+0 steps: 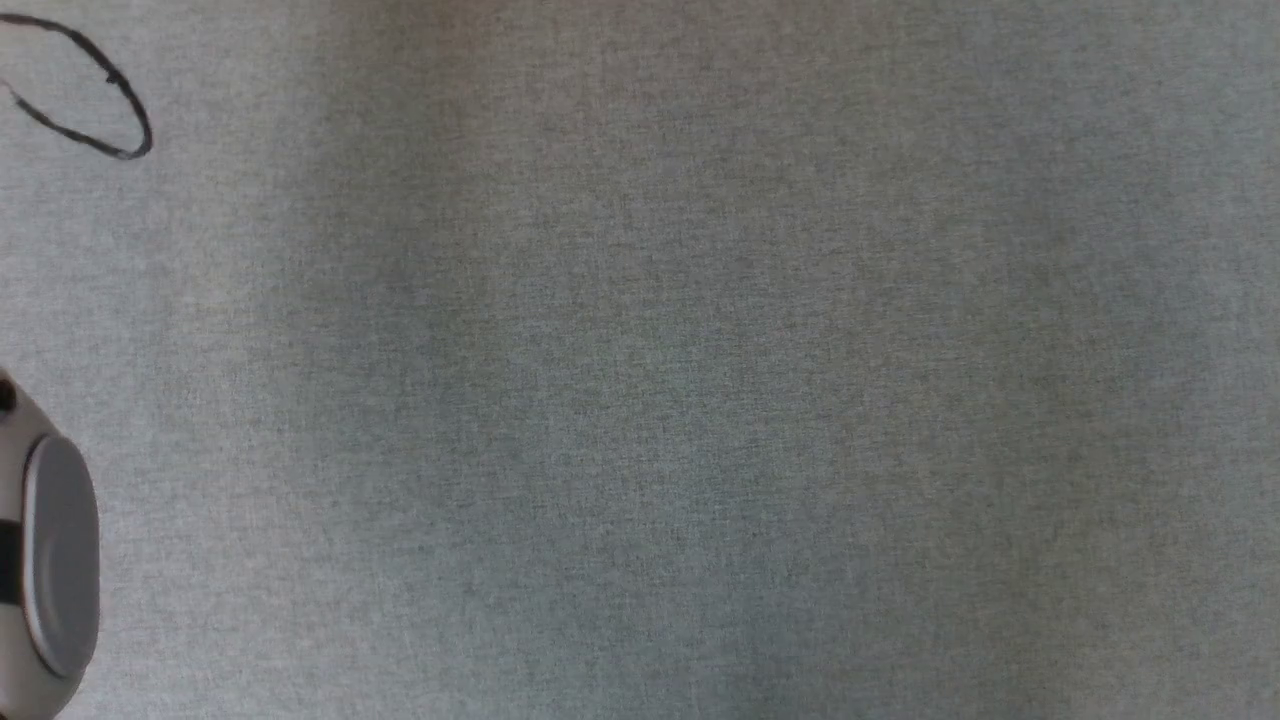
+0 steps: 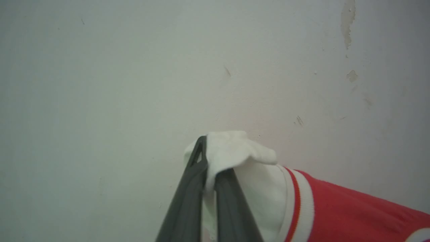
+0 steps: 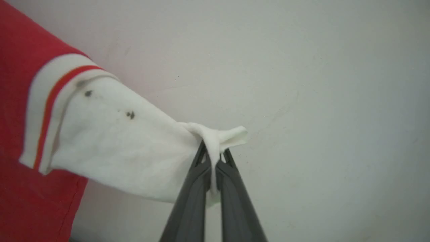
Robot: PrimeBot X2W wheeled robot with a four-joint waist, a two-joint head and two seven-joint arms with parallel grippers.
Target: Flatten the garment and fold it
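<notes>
Flattening seems in hand: left gripper (image 2: 211, 161) and right gripper (image 3: 214, 151) each clamp 1 white sleeve end of the red soft-fabric short-sleeved T-shirt (image 2: 352, 211), at left wrist view's lower right. Next: lay it taut on the grey woven surface (image 1: 640, 360).

The red short-sleeved T-shirt (image 3: 20, 40) with white sleeve ends is seen as soft, matt cloth. The two long dark fingers (image 3: 191, 201) of the right gripper (image 3: 214, 148) are shown as smooth matt plastic. The grey flat surface (image 1: 640, 360) is covered in finely woven matt fabric.
</notes>
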